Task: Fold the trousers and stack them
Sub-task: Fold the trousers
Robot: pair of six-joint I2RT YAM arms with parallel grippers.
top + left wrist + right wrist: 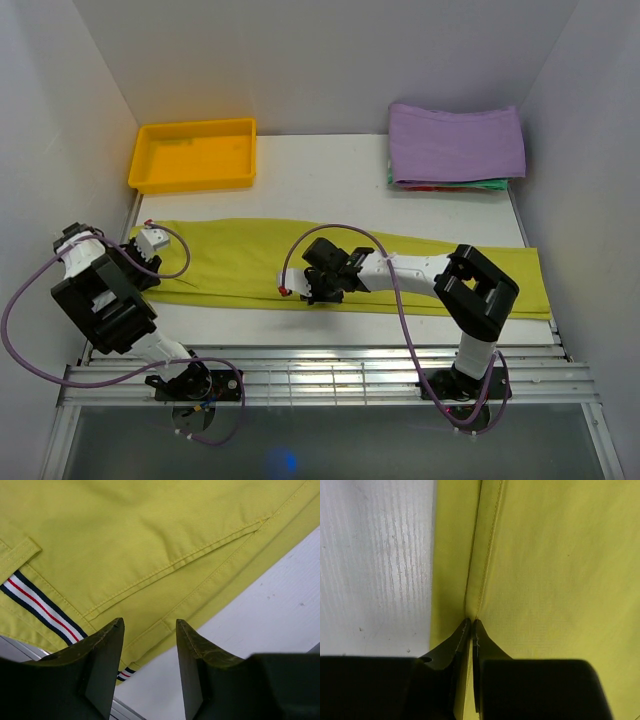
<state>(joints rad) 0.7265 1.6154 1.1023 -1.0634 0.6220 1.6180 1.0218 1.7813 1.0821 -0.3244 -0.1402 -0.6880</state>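
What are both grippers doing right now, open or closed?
Left gripper: open, holding nothing.
Right gripper: closed, pinching the trousers at their edge.

The trousers (240, 262) lie stretched flat, left to right, across the white table (320, 180). The left gripper (148, 268) is over their left end. The right gripper (315, 293) is down at their near edge, about midway. At the back are a yellow tray (195, 155) and a purple folded cloth (455, 143).
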